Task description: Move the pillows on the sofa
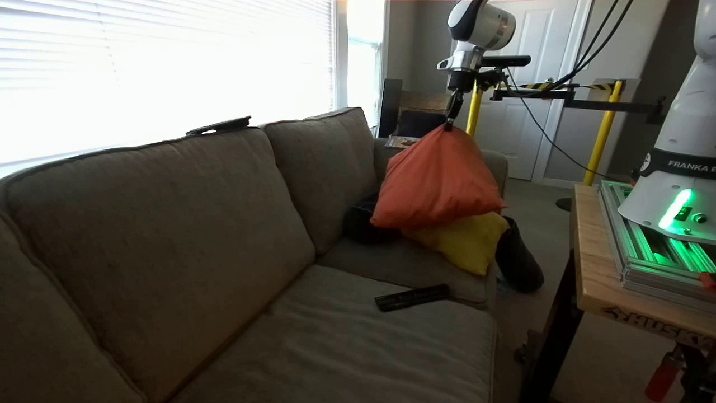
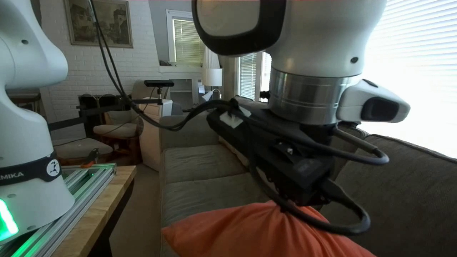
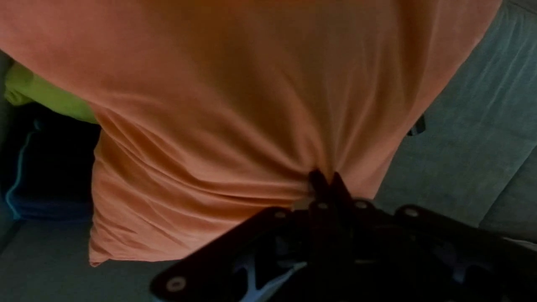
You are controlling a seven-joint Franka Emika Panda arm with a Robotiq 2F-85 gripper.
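The orange pillow (image 1: 439, 182) was held from above by the gripper (image 1: 449, 125), over the far seat of the sofa (image 1: 313, 336). A fold near its top was pinched between the fingers (image 3: 321, 188); in the wrist view the tips were pressed almost together, with cloth caught between them and creases fanned out from that spot. The rest of the pillow was hung below, its lower corners spread to left and right.

The yellow pillow (image 1: 467, 246) was seen lower down on the far seat, by its right-hand front edge, partly covered by the orange one. Whether the two were touching could not be told. To the left, near the far back cushion (image 1: 330, 162), a dark bundle (image 1: 362, 221) was half hidden.

Nearer, a black remote (image 1: 412, 298) was laid close to the seam between the seat cushions. On top of the sofa's back a flat dark object (image 1: 221, 126) was perched, and behind it the window blinds (image 1: 168, 67) were flooded with daylight.

To the right, the robot's base (image 1: 660, 196) was mounted on a wooden workbench (image 1: 596, 257), its side lit green. On the far side, in an exterior view, a white-shaded lamp (image 2: 212, 76) could be seen, and a framed picture (image 2: 101, 25) was hung on a white brick wall (image 2: 142, 60).
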